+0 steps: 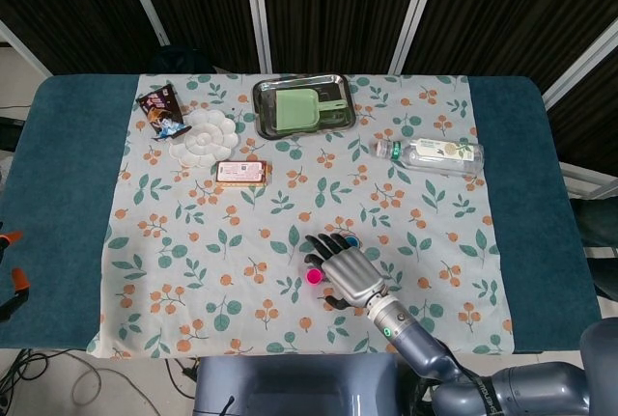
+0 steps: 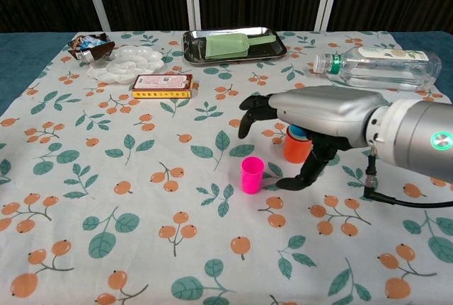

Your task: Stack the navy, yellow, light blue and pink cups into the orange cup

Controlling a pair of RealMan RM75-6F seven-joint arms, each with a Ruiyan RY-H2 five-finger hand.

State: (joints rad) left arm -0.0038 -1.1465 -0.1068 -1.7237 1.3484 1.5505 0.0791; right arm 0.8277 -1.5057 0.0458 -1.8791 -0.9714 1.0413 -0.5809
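Reaching: my right hand (image 2: 311, 117) hovers beside the pink cup (image 2: 252, 175), fingers spread wide, holding nothing.
Pink cup: upright on the surface (image 2: 85, 206), alone, just left of the orange cup (image 2: 296, 148).
Done: light blue cup (image 2: 301, 131) shows nested in the orange one; navy and yellow I cannot tell.
Left: pink cup not yet stacked.
Left hand: at the far left edge of the head view.

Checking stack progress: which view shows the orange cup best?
Chest view: the orange cup shows side-on behind the right hand, with a light blue rim nested inside. In the head view the hand covers it almost entirely; only a blue sliver peeks out.
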